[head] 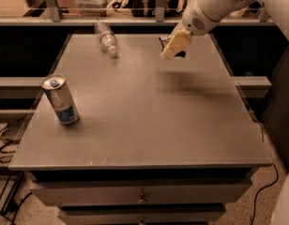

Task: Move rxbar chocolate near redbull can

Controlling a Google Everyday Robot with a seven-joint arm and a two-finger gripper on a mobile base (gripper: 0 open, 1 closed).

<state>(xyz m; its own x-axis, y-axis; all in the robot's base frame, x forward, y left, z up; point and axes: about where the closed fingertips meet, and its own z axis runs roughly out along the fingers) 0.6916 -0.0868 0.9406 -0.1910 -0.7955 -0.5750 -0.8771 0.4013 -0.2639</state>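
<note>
The cream pincer [175, 45] hovers over the grey counter's [149, 125] far right. A dark scrap at its tip (probably the flat black rxbar chocolate wrapper [181, 55]) shows; whether it is clamped there, I cannot tell. The tall silver-blue redbull can [60, 100] stands upright well apart, toward the near left.

Grey table [135, 125] with drawers [140, 193] on speckled floor [239, 217].

Clear plastic bottle [107, 39] lying on grey table [149, 125], far side
</note>
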